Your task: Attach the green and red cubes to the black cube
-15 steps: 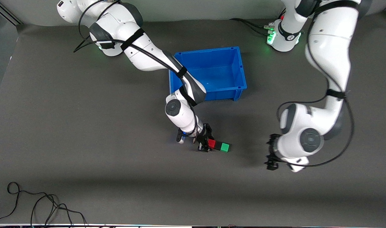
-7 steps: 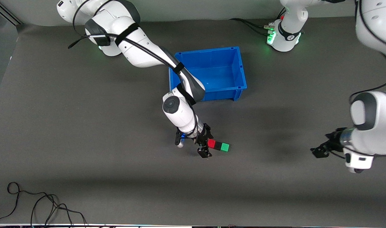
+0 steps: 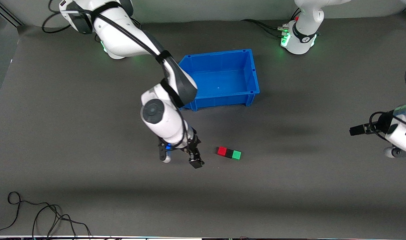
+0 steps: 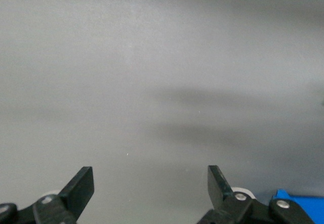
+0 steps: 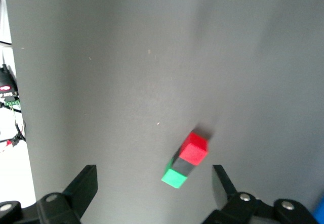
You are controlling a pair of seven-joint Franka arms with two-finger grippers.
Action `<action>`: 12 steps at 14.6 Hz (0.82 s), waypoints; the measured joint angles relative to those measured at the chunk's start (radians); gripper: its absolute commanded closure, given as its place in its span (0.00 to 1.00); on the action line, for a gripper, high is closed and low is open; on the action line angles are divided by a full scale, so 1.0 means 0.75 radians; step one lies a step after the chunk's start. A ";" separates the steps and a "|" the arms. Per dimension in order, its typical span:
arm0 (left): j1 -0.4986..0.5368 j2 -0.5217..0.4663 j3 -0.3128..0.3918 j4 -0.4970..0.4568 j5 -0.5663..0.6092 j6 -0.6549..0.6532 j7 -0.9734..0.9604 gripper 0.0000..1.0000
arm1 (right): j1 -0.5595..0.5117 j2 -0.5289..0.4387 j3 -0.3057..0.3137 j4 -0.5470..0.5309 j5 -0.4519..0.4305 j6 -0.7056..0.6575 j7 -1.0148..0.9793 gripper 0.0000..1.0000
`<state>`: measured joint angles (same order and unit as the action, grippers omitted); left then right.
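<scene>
The red cube (image 3: 221, 151), black cube (image 3: 229, 153) and green cube (image 3: 236, 155) lie joined in one short row on the grey mat, black in the middle. My right gripper (image 3: 195, 154) is open and empty, high over the mat beside the red end of the row, a short gap away. The right wrist view shows the red cube (image 5: 193, 149), the black cube (image 5: 184, 164) and the green cube (image 5: 173, 177) ahead of the open right gripper (image 5: 152, 178). My left gripper (image 3: 355, 130) is open and empty at the left arm's end of the table; the left wrist view (image 4: 149, 176) shows bare mat and a bit of the blue bin.
An empty blue bin (image 3: 256, 83) stands farther from the front camera than the cube row. A black cable (image 3: 39, 216) lies coiled at the near corner toward the right arm's end.
My right gripper has drawn back from the red cube toward the right arm's end. My left arm has pulled away toward its own end. The cube row has stayed put.
</scene>
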<state>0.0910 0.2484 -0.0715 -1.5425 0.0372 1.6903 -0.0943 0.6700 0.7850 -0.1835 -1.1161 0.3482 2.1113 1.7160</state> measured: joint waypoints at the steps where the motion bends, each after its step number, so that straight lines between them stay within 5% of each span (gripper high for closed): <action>1: -0.005 -0.060 -0.003 -0.051 0.003 0.001 0.007 0.00 | -0.017 -0.048 -0.021 0.000 -0.012 -0.102 -0.098 0.00; 6: -0.011 -0.328 -0.011 -0.235 -0.012 -0.016 0.086 0.00 | -0.040 -0.301 -0.191 -0.057 -0.116 -0.525 -0.650 0.00; 10: -0.025 -0.372 -0.014 -0.207 -0.025 -0.070 0.104 0.00 | -0.047 -0.501 -0.335 -0.190 -0.170 -0.651 -1.075 0.00; 12: -0.026 -0.362 -0.014 -0.174 -0.025 -0.097 0.105 0.00 | -0.088 -0.625 -0.338 -0.300 -0.285 -0.656 -1.245 0.00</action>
<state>0.0718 -0.0231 -0.0821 -1.6733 0.0185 1.6179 -0.0154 0.6036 0.3165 -0.4368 -1.3414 0.1344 1.6191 0.7824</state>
